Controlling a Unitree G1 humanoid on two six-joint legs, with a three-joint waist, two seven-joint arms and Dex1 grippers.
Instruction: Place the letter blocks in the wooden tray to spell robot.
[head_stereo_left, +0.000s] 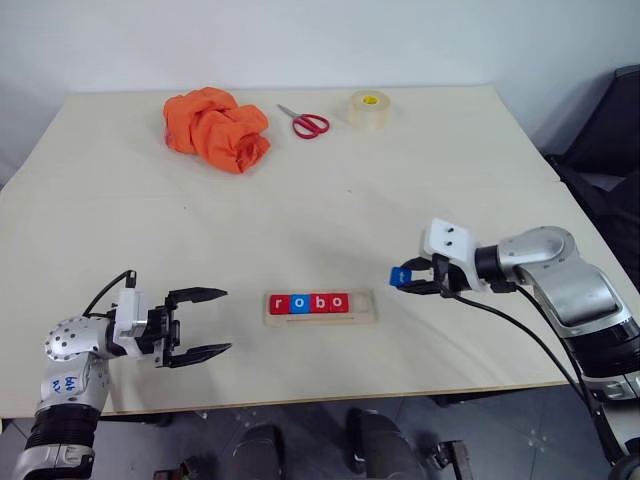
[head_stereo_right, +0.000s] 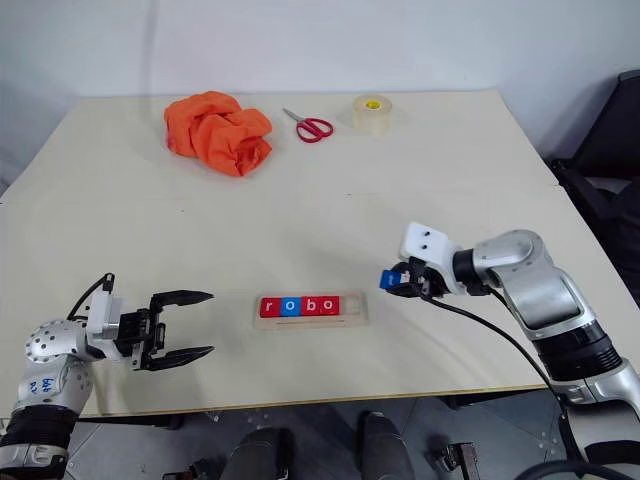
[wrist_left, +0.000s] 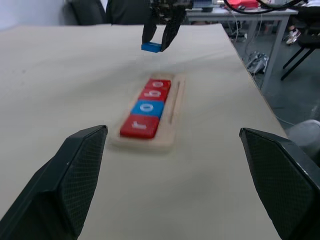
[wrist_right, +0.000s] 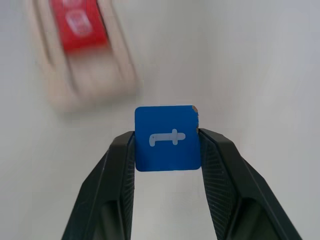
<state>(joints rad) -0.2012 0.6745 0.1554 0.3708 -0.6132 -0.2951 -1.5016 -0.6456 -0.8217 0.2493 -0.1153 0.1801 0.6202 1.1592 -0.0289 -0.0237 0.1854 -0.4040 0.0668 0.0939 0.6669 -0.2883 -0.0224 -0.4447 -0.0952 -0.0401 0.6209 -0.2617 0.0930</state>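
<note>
Since the tray already reads r-o-b-o, only the last slot matters now. Worktop (head_stereo_left: 420, 200) is mostly bare in the middle, so the work zone sits near the front edge.

Orange cloth (head_stereo_left: 216, 128) lies bunched at the far left, red-handled scissors (head_stereo_left: 308, 122) just beside it, tape roll (head_stereo_left: 369, 109) further right. All three are well apart from the tray, nothing in the travel path.

Wooden tray (head_stereo_left: 372, 317) lies lengthwise near the front edge, between the two arms. Four letter blocks (head_stereo_left: 308, 302) sit in it touching in a row: red r, blue o, red b, red o. Free groove remains at the right end, on the side the right arm comes from, which I take as the reason that arm carries the last piece.

Right gripper (wrist_right: 167, 145) has its fingers (wrist_right: 116, 165) closed onto the two side edges of the blue t tile (head_stereo_left: 400, 275), face toward the wrist camera, held clear above the worktop, just right of the tray's open end. Edge grip leaves the underside free, good for setting it flat.

Left gripper (head_stereo_left: 205, 322) hovers left of the tray, pointing at it, fingers wide apart and holding nothing. Probably parked out of the way.

Only obstacle I judge relevant: the red o next to the empty slot; t must drop without nudging it.
</note>
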